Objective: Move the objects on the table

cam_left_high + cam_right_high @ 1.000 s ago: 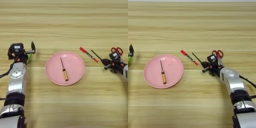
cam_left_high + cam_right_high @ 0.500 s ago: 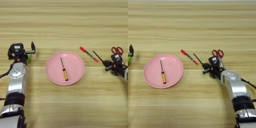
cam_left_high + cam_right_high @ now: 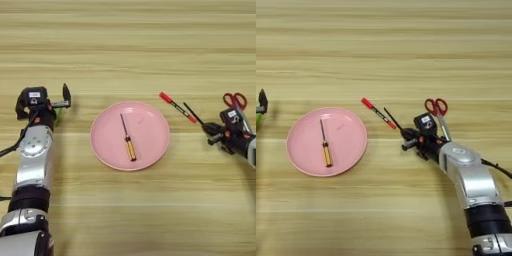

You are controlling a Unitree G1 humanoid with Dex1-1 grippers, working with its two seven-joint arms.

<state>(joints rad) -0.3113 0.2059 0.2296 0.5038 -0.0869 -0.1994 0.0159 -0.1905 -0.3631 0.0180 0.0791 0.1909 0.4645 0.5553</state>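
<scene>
Right pincer [image 3: 406,139] closed on black sticks [image 3: 392,119]

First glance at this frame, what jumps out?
The round pink plate at mid-table, with the amber-handled screwdriver lying in it. To its right, the right gripper sits at the lower end of the thin black sticks, beside the red-capped pen and red-handled scissors. The left gripper is parked at the left edge.

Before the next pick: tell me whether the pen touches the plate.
Apart. The right eye view shows bare table between the pen and the plate's rim.
</scene>
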